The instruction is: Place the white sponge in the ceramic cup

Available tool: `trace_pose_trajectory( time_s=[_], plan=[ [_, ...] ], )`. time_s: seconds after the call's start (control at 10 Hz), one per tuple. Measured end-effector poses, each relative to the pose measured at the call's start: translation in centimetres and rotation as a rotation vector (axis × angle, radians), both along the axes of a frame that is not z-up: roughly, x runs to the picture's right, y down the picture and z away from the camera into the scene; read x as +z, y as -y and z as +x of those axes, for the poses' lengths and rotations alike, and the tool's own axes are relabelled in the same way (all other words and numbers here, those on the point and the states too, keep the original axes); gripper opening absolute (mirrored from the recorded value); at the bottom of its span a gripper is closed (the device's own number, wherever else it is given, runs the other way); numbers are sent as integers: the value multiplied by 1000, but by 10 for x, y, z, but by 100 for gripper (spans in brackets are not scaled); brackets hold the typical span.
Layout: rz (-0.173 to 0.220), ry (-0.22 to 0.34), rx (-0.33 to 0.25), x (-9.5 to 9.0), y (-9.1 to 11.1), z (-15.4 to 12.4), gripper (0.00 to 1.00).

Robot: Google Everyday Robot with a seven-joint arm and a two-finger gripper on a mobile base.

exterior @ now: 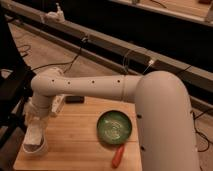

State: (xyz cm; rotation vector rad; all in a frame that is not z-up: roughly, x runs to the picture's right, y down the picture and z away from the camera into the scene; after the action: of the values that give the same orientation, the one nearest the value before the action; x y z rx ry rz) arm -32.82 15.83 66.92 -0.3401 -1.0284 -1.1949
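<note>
The ceramic cup (pixel 35 148) is a short white cup at the front left corner of the wooden table (pixel 80 145). My gripper (pixel 35 121) hangs straight above it at the end of the white arm. It is shut on the white sponge (pixel 34 134), which hangs upright from the gripper. The sponge's lower end reaches down into the mouth of the cup. The gripper hides the sponge's upper part.
A green round plate (pixel 115 126) lies at the table's middle right. An orange carrot-like thing (pixel 118 156) lies by the front edge. A small black object (pixel 74 99) and a white bottle (pixel 58 103) sit at the back left. The arm's bulky white body fills the right side.
</note>
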Motion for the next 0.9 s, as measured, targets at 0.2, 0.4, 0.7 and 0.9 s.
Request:
trace_pose_trajectory(
  time_s=[0.2, 0.4, 0.7, 0.9],
  plan=[
    [-2, -8, -25, 5, -13, -6, 0],
    [-5, -20, -43, 13, -21, -10, 9],
    [-10, -31, -45, 20, -22, -12, 39],
    [-22, -34, -35, 22, -21, -13, 60]
  ],
)
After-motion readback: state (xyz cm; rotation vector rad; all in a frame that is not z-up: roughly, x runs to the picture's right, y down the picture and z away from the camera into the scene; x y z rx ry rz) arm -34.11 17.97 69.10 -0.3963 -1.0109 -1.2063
